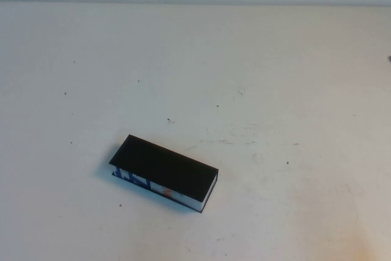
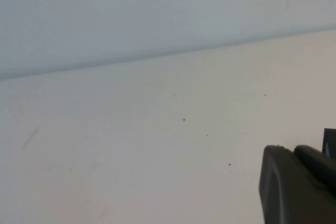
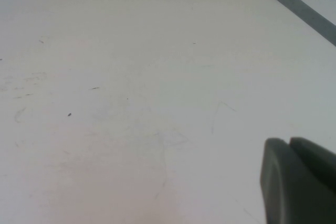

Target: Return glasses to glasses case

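Note:
The glasses case lies shut on the white table, left of centre and near the front, turned at a slant. Its black lid faces up and its white side band with blue and orange marks faces me. The glasses are not in view anywhere. Neither arm shows in the high view. My left gripper hovers over bare table with its fingers pressed together and nothing between them. My right gripper also hovers over bare table, fingers together and empty.
The white table bears small dark specks and faint scuffs. A grey strip slants across the far right corner in the right wrist view. A dark sliver shows beside the left gripper's fingers.

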